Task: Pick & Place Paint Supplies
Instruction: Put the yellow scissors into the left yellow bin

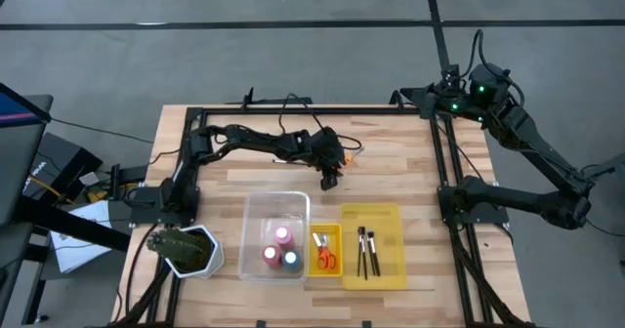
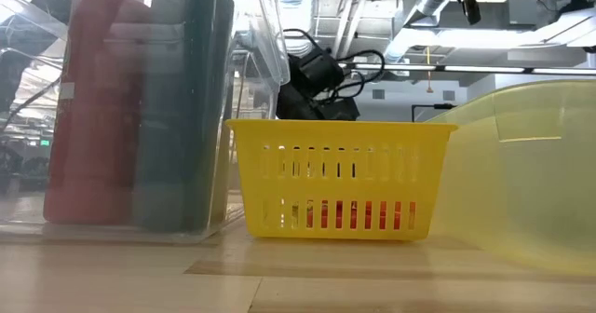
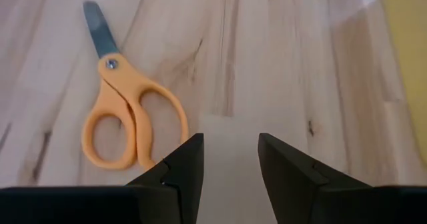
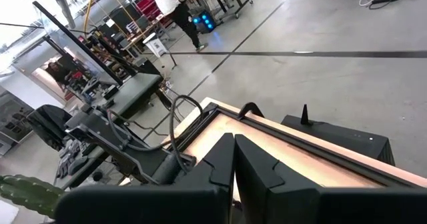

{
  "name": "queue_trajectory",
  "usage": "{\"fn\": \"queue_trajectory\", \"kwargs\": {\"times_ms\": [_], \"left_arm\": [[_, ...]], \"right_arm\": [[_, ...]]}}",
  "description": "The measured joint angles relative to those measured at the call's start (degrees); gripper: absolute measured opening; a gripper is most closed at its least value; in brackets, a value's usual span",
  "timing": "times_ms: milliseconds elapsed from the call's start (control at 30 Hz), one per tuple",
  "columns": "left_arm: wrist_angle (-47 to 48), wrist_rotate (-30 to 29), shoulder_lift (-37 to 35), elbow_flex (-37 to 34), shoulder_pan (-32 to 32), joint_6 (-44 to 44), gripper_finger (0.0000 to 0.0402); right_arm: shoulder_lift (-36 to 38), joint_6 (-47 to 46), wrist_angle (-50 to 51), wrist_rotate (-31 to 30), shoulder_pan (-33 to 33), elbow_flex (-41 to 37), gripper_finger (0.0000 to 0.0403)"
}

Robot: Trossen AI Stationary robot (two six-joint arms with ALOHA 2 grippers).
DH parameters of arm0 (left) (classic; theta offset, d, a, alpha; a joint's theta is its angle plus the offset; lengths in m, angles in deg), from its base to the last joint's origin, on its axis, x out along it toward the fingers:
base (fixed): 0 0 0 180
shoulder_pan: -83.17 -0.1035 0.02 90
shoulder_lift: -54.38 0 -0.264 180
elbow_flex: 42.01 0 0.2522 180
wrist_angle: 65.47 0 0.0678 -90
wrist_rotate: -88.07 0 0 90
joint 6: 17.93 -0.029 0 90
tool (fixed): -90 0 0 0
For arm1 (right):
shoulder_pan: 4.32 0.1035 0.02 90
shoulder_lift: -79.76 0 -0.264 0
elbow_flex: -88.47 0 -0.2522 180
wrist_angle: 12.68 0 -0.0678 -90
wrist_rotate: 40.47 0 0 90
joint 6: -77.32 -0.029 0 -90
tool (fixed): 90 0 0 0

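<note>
- Inside, the clear plastic bin [image 1: 275,232] keeps pink, red and blue paint bottles [image 1: 280,249].
- Small yellow slotted basket [image 1: 326,251], at its 3 o'clock: orange-handled scissors [image 1: 323,254].
- Yellow tray [image 1: 374,245]: two dark brushes [image 1: 367,251].
- Left claw [image 1: 329,180] released over second orange scissors [image 3: 123,108] on the bench; right claw [image 4: 233,159] clenched.

arms: black, jointed | cables: black loops | right arm: green lights

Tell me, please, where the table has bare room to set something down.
Bare wood lies behind the clear bin and yellow tray, right of the left hand. The front row is crowded: plant, bins, small yellow basket.
</note>
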Motion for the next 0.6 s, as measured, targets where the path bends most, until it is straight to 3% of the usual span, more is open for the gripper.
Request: {"fn": "queue_trajectory", "kwargs": {"times_ms": [600], "left_arm": [[-3.1, -1.2, 0.7, 0.0, -1.1, -0.2, 0.0136]], "right_arm": [[0.0, -0.4, 0.0, 0.0, 1.1, 0.0, 0.0008]]}}
